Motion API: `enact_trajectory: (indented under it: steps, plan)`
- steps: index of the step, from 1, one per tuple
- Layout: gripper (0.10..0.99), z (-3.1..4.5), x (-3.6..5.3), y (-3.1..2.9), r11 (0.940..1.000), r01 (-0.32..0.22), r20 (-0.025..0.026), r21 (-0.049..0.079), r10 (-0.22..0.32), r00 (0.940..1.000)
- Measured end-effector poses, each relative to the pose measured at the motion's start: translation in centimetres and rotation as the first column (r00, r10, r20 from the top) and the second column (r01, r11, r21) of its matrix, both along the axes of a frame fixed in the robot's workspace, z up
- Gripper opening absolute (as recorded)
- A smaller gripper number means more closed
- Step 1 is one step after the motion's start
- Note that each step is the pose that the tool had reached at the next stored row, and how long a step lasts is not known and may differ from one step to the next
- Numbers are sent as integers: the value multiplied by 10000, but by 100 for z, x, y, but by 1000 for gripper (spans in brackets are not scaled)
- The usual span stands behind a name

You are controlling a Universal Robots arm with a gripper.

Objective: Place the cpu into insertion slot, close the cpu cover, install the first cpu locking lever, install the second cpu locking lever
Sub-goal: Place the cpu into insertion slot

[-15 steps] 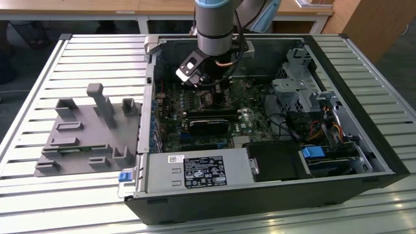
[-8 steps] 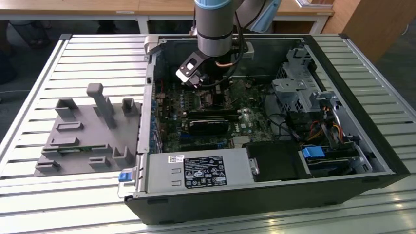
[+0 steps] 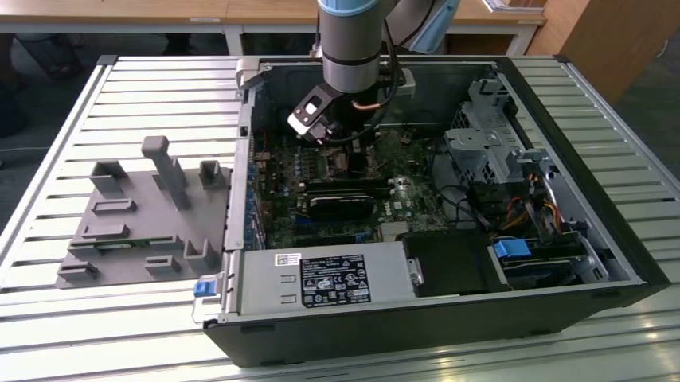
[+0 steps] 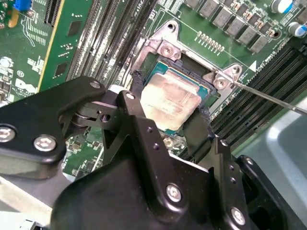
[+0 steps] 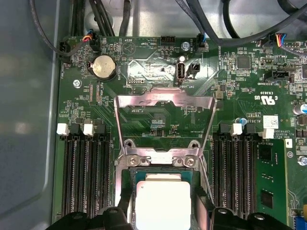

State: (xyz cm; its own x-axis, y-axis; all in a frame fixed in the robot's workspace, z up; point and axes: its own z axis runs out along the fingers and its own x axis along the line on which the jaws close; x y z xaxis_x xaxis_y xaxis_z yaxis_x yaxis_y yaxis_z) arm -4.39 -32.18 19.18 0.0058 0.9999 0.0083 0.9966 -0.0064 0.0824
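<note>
Exterior view: arm reaches down into the open computer case [image 3: 425,338]. The gripper [image 3: 334,143] is low over the green board, at the insertion slot [image 3: 338,161]. A grey parts fixture [image 3: 127,231] sits on the slatted table [image 3: 107,334] at the exterior view's left, well apart from the work.

Second wrist view: the cpu [image 4: 170,103] lies within the socket, pale metal top up. The black fingers [image 4: 132,103] press on two opposite edges, gripping the chip. It looks level, but I cannot tell whether it is fully seated. One locking lever [image 4: 268,96], a thin rod, stands out free of its catch.

First wrist view: the cpu cover [image 5: 165,99] is swung up and back, with the board showing through its window. The chip sits just beside its hinge end.

Judgement: the placement step is in hand, and the cover and both levers are not yet done. Any next move calls for the chip to lie flat and square, with a clean release that does not drag it. A tilted chip could damage the socket contacts.
</note>
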Motion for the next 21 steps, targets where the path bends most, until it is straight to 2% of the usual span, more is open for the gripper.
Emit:
enact_trajectory:
  steps: [8, 14, 21]
  plan:
    - [612, 10, 0, 1, 10000, 0, -3, -5, 0, 10000]
    - [612, 89, 0, 1, 10000, 0, -4, 24, 0, 10000]
    - [612, 65, 0, 1, 10000, 0, -6, 31, 0, 10000]
